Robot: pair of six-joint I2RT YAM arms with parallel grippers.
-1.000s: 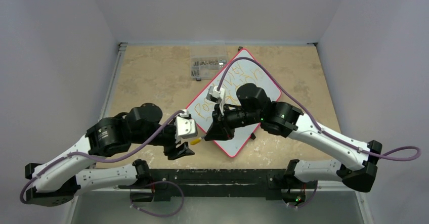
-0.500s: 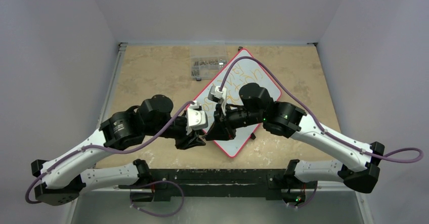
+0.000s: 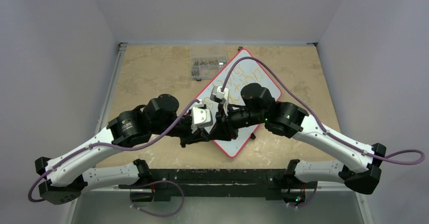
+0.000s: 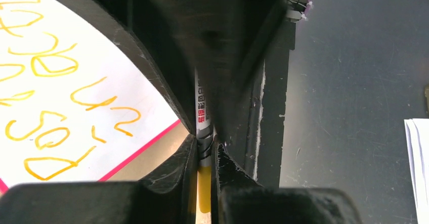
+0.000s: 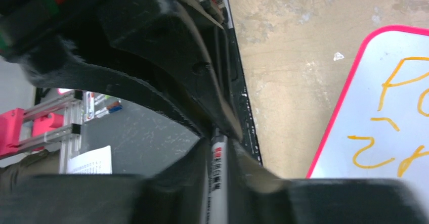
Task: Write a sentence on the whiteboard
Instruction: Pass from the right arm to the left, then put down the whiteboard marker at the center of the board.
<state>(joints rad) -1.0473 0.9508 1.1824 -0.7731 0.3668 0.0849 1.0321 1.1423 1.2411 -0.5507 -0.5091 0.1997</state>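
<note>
Two grippers meet at one marker (image 4: 203, 115) end to end: the left gripper (image 4: 204, 150) grips its yellow end at 9 o'clock, the right gripper (image 5: 218, 145) is opening around the white barrel at 3 o'clock. Any pull likely runs along that axis. The whiteboard (image 3: 235, 145), bearing the sentence (image 3: 243, 75), lies toward 1 o'clock. One second earlier the left gripper stood parted at 8 o'clock, clear of the marker.

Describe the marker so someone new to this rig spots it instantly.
Find the red-framed whiteboard lying diagonally on the tan table. At its near-left edge the two arms' jaws meet, the left shut on the marker between them, the right opening. It is the one slim stick there, a white printed barrel with a yellow end, against the black jaws around it.
</note>
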